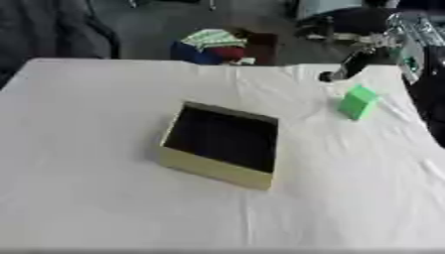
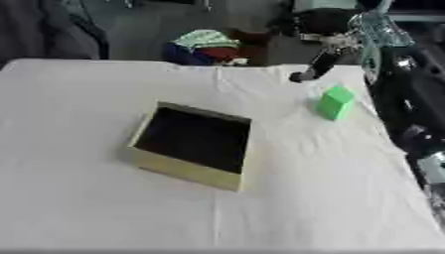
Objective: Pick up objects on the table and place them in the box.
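Judging from what lies here, you have barely begun — the box (image 1: 222, 146) sits open near the middle of the counter (image 1: 87, 198), its dark inside showing nothing. A green block (image 1: 357, 102) waits well apart, toward the far right edge. Your right hand (image 1: 343, 69) hovers just beyond it; whether its fingers are curled I cannot tell. Your left hand is out of sight.

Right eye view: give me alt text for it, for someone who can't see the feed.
An open yellowish box with a dark inside sits mid-table on a white cloth; a green block stands apart from it near the far right edge. The robot's right arm comes in from the upper right, its hand just beyond the block, touching nothing. Clutter lies past the table.
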Robot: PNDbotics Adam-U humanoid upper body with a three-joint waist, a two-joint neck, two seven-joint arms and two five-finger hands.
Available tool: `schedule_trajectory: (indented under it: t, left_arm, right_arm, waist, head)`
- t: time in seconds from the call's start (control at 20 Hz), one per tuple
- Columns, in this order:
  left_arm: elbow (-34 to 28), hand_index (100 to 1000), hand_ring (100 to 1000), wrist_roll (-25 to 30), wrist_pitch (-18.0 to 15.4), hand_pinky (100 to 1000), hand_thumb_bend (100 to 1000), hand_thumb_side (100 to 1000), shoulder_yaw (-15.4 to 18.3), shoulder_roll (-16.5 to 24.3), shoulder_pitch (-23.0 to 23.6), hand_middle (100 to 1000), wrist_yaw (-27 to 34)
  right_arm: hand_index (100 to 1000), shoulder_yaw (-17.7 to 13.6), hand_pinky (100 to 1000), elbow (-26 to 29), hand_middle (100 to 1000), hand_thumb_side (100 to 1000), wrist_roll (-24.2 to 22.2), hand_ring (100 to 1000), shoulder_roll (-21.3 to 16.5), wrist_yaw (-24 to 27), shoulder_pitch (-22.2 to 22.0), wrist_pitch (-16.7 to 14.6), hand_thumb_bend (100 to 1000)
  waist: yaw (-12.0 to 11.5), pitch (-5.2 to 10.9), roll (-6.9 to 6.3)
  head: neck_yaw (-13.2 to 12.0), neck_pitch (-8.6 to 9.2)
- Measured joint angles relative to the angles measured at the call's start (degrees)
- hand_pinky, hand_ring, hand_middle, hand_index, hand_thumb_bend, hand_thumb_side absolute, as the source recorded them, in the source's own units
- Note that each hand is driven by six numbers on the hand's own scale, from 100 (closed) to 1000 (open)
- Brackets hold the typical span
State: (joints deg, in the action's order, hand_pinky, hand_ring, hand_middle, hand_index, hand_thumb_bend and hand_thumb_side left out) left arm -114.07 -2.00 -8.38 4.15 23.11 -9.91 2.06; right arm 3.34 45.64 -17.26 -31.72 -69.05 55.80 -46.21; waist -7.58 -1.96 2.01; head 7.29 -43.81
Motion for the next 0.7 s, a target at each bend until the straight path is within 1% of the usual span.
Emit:
schedule_trajectory:
  t: [0.15, 0.2, 0.35, 0.6, 0.7]
  left_arm:
    - [0.0, 660, 521, 0.1, 0.1, 660, 100, 474, 0.0, 0.0, 0.0, 492, 0.0]
    - [0.0, 660, 521, 0.1, 0.2, 660, 100, 474, 0.0, 0.0, 0.0, 492, 0.0]
    - [0.0, 660, 521, 0.1, 0.4, 660, 100, 475, 0.0, 0.0, 0.1, 492, 0.0]
    - [0.0, 659, 522, 0.2, 0.7, 660, 100, 475, 0.0, 0.0, 0.3, 492, 0.2]
    - [0.0, 659, 522, 0.2, 0.7, 660, 100, 475, 0.0, 0.0, 0.3, 492, 0.3]
  right_arm:
    - [1000, -1.4, 921, -3.3, 1000, 339, -0.5, 1000, -0.6, -0.3, 0.2, 1.3, 361]
    - [1000, -2.0, 920, -4.5, 1000, 339, -0.7, 1000, -0.7, -0.3, 0.4, 2.0, 331]
    - [1000, -3.9, 919, -7.7, 1000, 348, -1.3, 1000, -1.0, -0.1, 1.1, 4.4, 280]
    - [1000, -7.0, 918, -12.9, 1000, 382, -2.4, 1000, -1.1, 0.7, 2.0, 9.6, 186]
    - [1000, -8.1, 917, -14.9, 1000, 413, -2.8, 1000, -1.2, 0.8, 2.3, 12.0, 161]
  waist:
    - [0.1, 0.07, 0.02]
    - [0.2, 0.12, 0.02]
    - [0.2, 0.19, 0.03]
    - [0.1, 0.23, 0.0]
    - [0.1, 0.26, -0.06]
  head:
    - [0.1, 0.0]
    - [0.1, 0.0]
    - [0.2, -0.01]
    - [0.4, -0.02]
    - [0.5, -0.02]
